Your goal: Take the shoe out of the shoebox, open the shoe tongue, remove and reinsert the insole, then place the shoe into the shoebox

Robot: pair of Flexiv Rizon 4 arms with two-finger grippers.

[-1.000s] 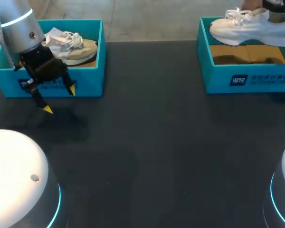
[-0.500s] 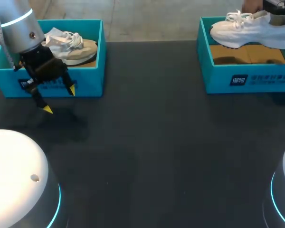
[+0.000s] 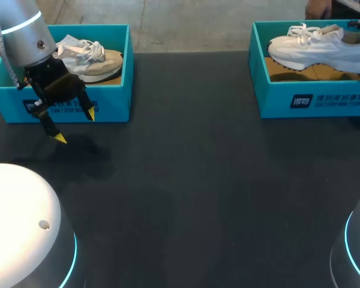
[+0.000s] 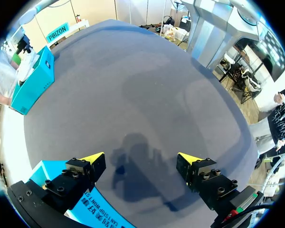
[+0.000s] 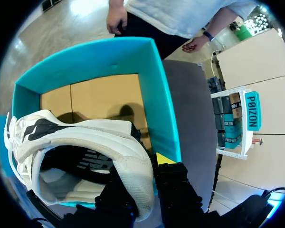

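Shoe [image 3: 315,48], white, padded heel pinched in right end effector [image 5: 149,166], left end effector [image 4: 141,157] spread wide, empty

Our left arm [image 3: 25,42] is silver with a pale ring; our black fingers [image 4: 73,175] carry screws and yellow tips.

White shoe [image 3: 315,49], heel collar pinched in my right gripper [image 5: 142,175], within open teal shoebox [image 3: 312,99], toe pointing left.

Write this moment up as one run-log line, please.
left pincer: open, above table | right pincer: shut on white shoe heel, over right box | beige shoe: in left box
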